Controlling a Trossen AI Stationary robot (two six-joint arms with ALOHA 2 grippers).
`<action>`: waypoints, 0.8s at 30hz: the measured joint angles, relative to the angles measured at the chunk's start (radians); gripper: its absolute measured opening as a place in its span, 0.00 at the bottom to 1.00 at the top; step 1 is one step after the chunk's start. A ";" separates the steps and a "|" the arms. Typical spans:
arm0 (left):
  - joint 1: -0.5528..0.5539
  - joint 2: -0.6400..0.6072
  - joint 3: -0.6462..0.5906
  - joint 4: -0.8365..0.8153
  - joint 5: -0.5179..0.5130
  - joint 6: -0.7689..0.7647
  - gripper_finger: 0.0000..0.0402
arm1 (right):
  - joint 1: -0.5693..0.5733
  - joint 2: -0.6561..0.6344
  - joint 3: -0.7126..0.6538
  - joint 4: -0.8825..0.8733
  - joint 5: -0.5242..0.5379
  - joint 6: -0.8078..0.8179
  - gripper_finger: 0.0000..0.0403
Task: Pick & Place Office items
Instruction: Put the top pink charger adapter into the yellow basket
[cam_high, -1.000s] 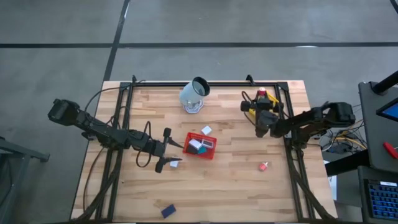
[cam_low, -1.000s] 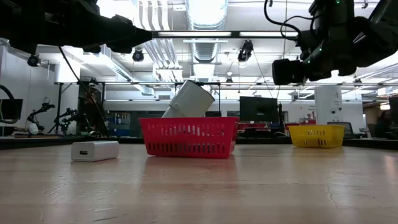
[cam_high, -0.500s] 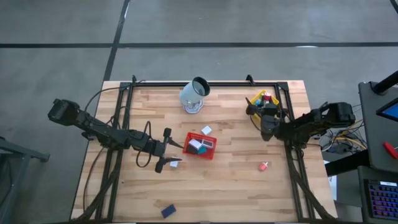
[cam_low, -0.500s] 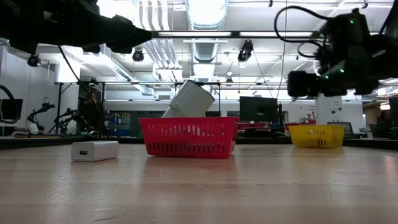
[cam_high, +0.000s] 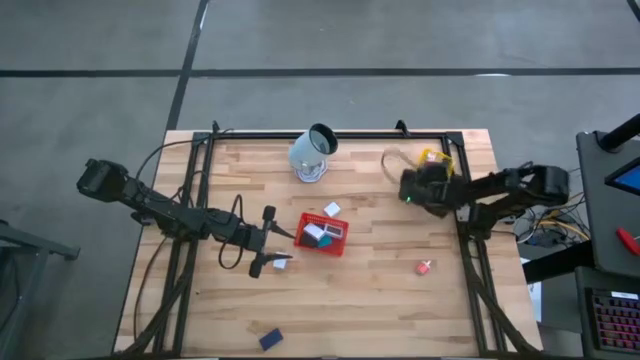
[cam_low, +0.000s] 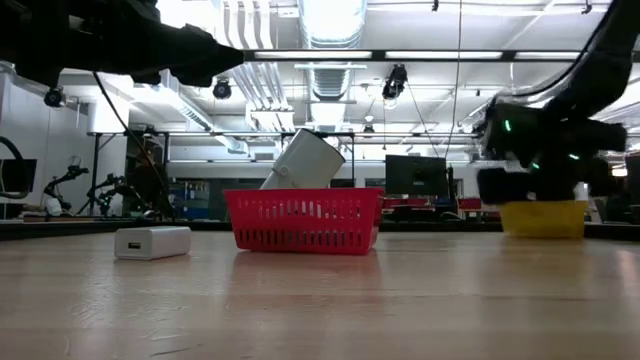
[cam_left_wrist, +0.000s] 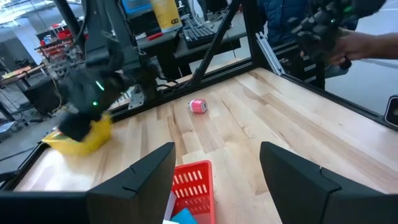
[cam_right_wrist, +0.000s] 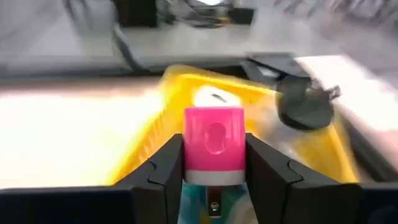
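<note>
Two arms | right gripper (cam_right_wrist: 214, 171) clamped on pink block (cam_right_wrist: 214, 144), beside yellow tray (cam_right_wrist: 249, 106) at table's far right | left gripper (cam_left_wrist: 214, 165) released, holding nothing, beside red tray (cam_high: 322, 234) | white block (cam_low: 152, 242) on wood near it | blue block (cam_high: 271, 339) at near edge

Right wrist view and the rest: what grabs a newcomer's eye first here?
The right hand clamps a pink block right before the yellow tray at the table's far right corner. Mid-table sits the red tray holding small items, the left hand open beside it, and a tilted pale cup at the far edge.
</note>
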 joint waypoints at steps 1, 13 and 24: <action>0.000 0.000 0.000 0.000 0.000 0.000 0.60 | 0.018 0.010 0.018 -0.121 0.015 0.058 0.31; 0.000 -0.001 0.000 -0.007 0.004 0.010 0.60 | 0.058 -0.003 0.068 -0.215 -0.086 0.034 0.31; 0.000 -0.001 0.000 -0.008 0.004 0.004 0.60 | 0.060 -0.136 0.147 -0.304 -0.187 -0.069 0.31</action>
